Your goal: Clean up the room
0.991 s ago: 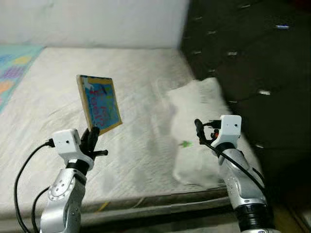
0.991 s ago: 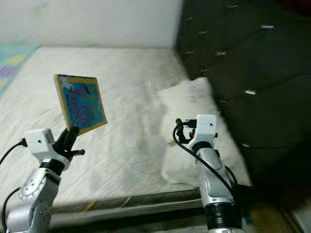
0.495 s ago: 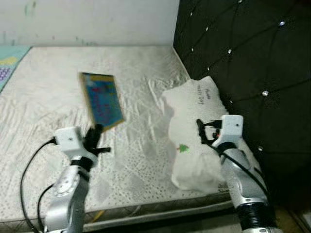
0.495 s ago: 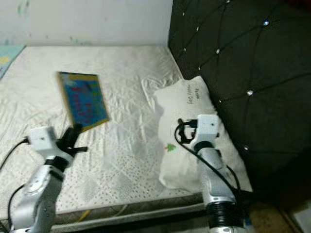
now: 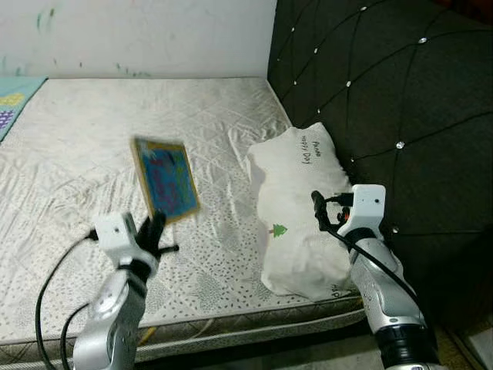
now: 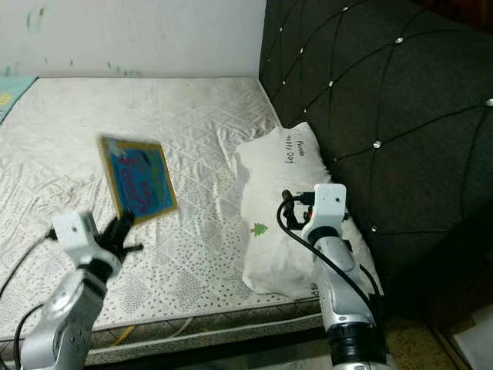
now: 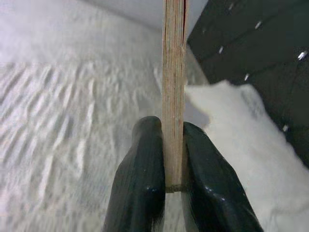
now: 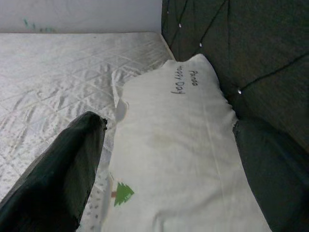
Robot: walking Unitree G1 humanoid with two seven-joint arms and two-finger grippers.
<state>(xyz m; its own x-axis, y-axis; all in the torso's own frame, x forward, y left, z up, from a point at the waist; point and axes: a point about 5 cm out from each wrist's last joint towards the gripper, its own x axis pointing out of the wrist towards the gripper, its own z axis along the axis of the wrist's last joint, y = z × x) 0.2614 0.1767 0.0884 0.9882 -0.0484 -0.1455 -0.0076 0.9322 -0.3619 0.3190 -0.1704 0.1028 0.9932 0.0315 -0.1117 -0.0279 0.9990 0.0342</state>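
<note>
The left gripper [image 5: 156, 231] is raised in front of the robot with its fingers [image 7: 140, 183] clamped on the bottom edge of a book [image 5: 166, 178], a thin one with a blue cover, which stands upright above the fingers and leans a little away from them, clear of the mattress [image 5: 92, 146] below. In the left wrist view the edge of the book sits squarely between the two pads, so the hold looks firm but low, with most of the book's weight above the grip. The right gripper [image 5: 317, 208] hangs to the other side with its fingers spread wide apart and holding nothing, just above a white pillow [image 5: 300, 208] that lies beyond and under them against the dark padded headboard [image 5: 385, 100]. Further off, past both sets of fingers, the bare quilted mattress runs back to the white wall [image 5: 139, 35]. The step in hand seems to be carrying the book off the bed to wherever it belongs. To do that well, the wrist should stay level and move slowly, since a tall thin thing pinched by its lower edge could swing or slip, and the book should be kept away from the pillow and headboard while the robot turns
</note>
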